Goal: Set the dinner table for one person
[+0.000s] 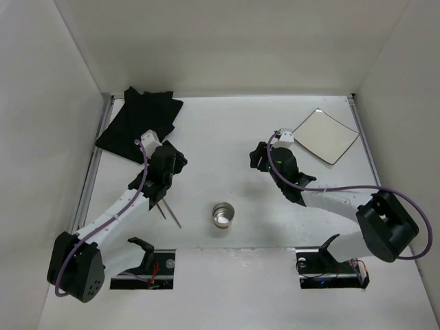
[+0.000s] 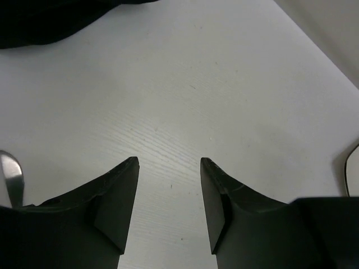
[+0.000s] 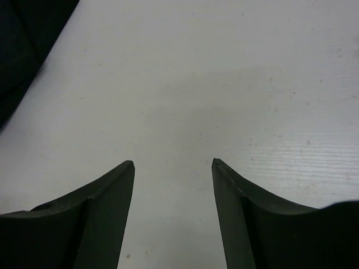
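The dinner table (image 1: 227, 130) is the large white walled surface. A black cloth mat (image 1: 141, 120) lies crumpled at its far left. A small white square plate (image 1: 326, 135) lies at the far right. A metal cup (image 1: 223, 214) stands near the front middle. Thin metal cutlery (image 1: 170, 213) lies beside the left arm. My left gripper (image 1: 180, 159) is open and empty over bare table (image 2: 168, 162), right of the cloth. My right gripper (image 1: 256, 157) is open and empty (image 3: 173, 163), left of the plate.
White walls enclose the table on three sides. The cloth shows at the top left of the left wrist view (image 2: 45, 22) and of the right wrist view (image 3: 28, 45). A spoon bowl (image 2: 11, 174) shows at the left wrist view's left edge.
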Controlling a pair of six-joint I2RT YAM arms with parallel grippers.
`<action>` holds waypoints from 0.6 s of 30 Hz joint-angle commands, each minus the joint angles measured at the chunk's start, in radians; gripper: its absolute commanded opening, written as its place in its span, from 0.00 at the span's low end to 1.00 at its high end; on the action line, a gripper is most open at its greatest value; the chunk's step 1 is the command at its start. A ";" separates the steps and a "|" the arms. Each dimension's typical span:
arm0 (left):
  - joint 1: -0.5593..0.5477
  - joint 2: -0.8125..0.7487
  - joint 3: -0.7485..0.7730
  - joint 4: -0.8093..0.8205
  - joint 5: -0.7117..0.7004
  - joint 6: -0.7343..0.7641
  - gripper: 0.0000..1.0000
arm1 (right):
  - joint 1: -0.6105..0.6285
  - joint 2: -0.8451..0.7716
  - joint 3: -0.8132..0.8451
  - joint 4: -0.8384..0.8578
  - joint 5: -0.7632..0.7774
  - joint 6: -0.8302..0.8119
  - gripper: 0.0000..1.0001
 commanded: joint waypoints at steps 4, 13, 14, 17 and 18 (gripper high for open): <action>0.074 -0.088 -0.025 0.011 -0.024 -0.023 0.49 | -0.028 -0.035 -0.012 0.072 -0.004 0.009 0.64; 0.138 0.166 0.145 0.113 -0.001 -0.126 0.53 | -0.041 -0.032 -0.006 0.060 -0.050 0.015 0.18; 0.142 0.197 0.164 0.126 -0.002 -0.138 0.53 | -0.041 -0.043 -0.009 0.060 -0.059 0.023 0.12; 0.163 0.318 0.248 0.144 -0.013 -0.173 0.54 | -0.041 -0.060 -0.015 0.069 -0.084 0.025 0.13; 0.172 0.358 0.276 0.147 -0.024 -0.192 0.54 | -0.042 -0.060 -0.015 0.069 -0.086 0.022 0.16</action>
